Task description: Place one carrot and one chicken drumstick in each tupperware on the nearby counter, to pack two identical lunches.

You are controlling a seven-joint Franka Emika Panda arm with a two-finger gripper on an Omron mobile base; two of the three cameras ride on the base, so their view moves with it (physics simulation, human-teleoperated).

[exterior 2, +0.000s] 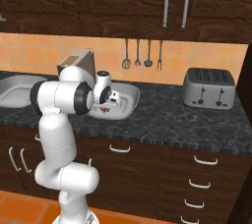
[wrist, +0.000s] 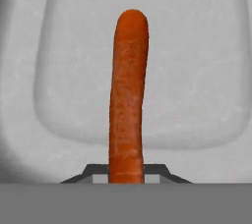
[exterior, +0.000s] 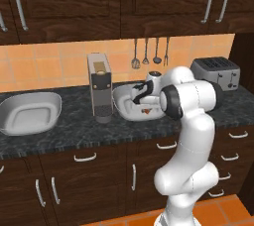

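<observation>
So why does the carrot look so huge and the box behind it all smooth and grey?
In the hand view the camera sits right by the claw, so the carrot looms large; the box behind is evenly lit, with only a soft dark shadow at its left edge. In the left base view the same box looks small, with no glare.

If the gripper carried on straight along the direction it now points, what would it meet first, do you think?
Most likely the light-grey floor of the tupperware right ahead. The gripper holds a carrot that sticks out ahead of the fingers, so the carrot's tip would probably touch that floor first. How far off it is cannot be judged.
</observation>
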